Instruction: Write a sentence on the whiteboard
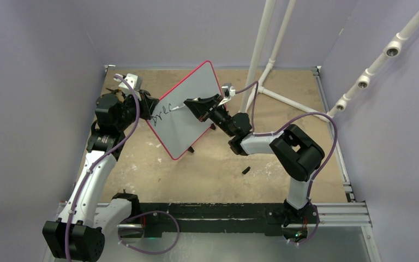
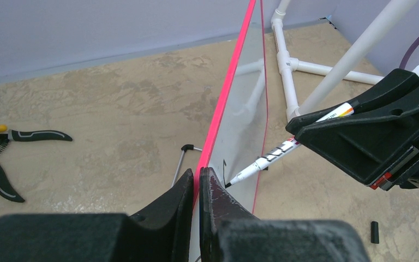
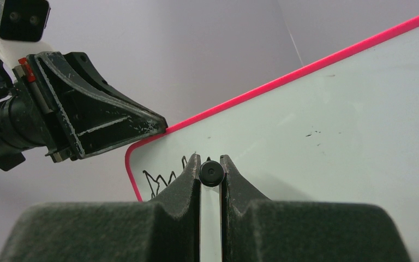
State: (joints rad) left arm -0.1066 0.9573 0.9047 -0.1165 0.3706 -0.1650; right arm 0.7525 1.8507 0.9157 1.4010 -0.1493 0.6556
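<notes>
Where bench (image 1: 207, 180) opens between both arms, whiteboard (image 1: 183, 134) stands tilted on edge, face toward right arm. Judged stiff, light, slick-faced, prone to pivot under pen pressure; thin rim is best hold. Left pincer (image 2: 197, 177) pinched narrow on pink rim. Right pincer (image 3: 211, 164) closed on marker (image 2: 267, 159), tip on white face. Sentence (image 1: 161, 113): few black strokes near left edge, unreadable. Board feet mostly hidden; bench contact unclear.

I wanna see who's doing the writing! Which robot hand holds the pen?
The right hand holds the marker, its tip at the whiteboard. The left hand only pinches the board's pink rim.
</notes>
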